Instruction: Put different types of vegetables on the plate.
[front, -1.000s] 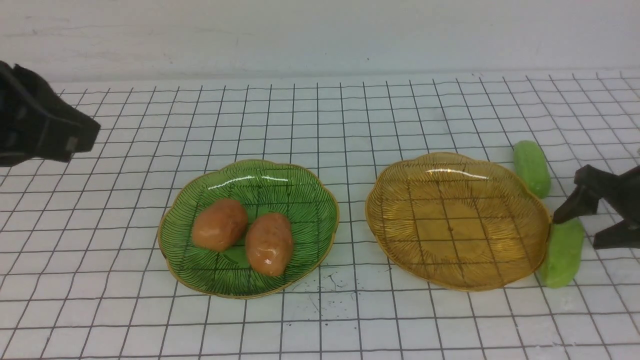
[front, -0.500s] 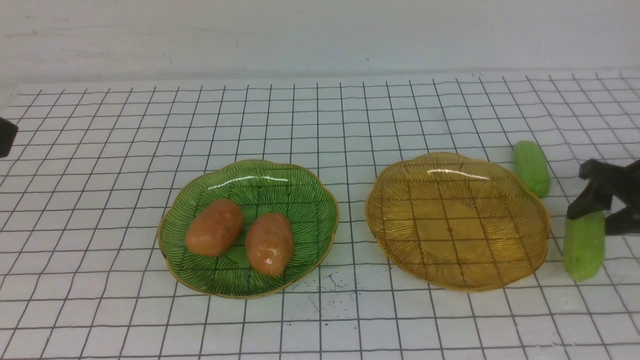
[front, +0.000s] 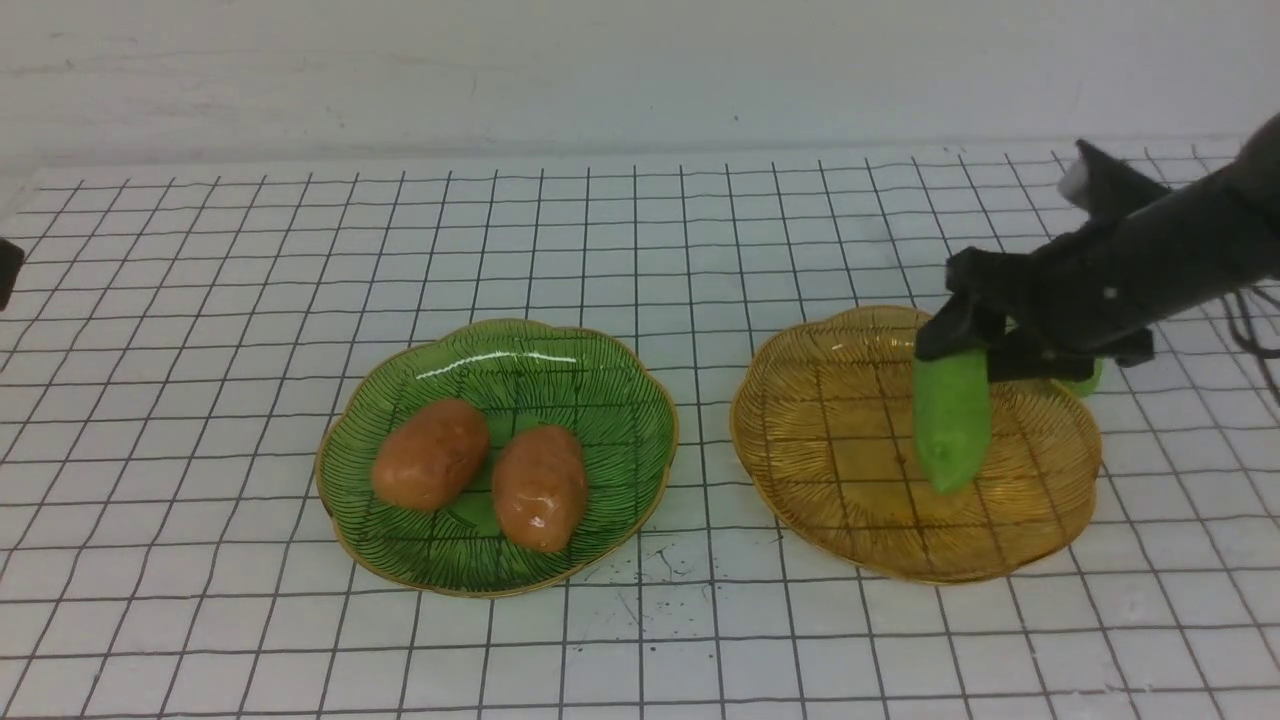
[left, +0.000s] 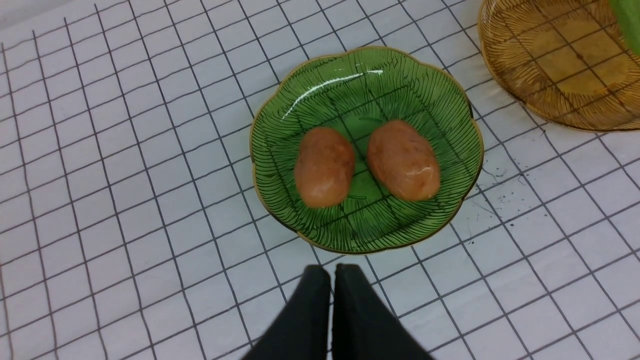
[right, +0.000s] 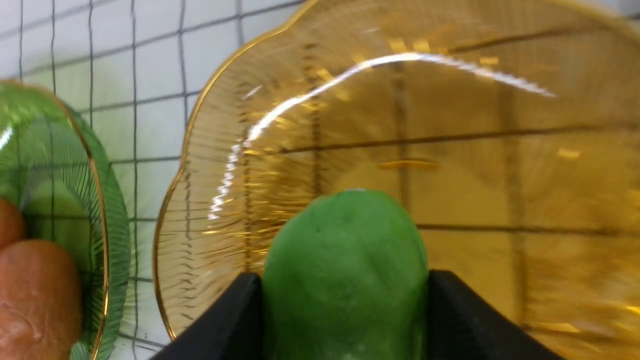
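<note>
Cucumber (front: 952, 420) hangs from right jaws (front: 955, 350) reaching over the amber plate (front: 830, 450).

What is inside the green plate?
Two brown toy potatoes lie inside the green plate. The small patches of plate directly under them are covered, so what is there cannot be seen.

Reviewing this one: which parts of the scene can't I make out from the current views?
- Second green vegetable: front view, mostly behind the right arm.
- Upper end of the held green vegetable: front view, covered by the right gripper.
- Left gripper: front view, cut off by the picture's edge.
</note>
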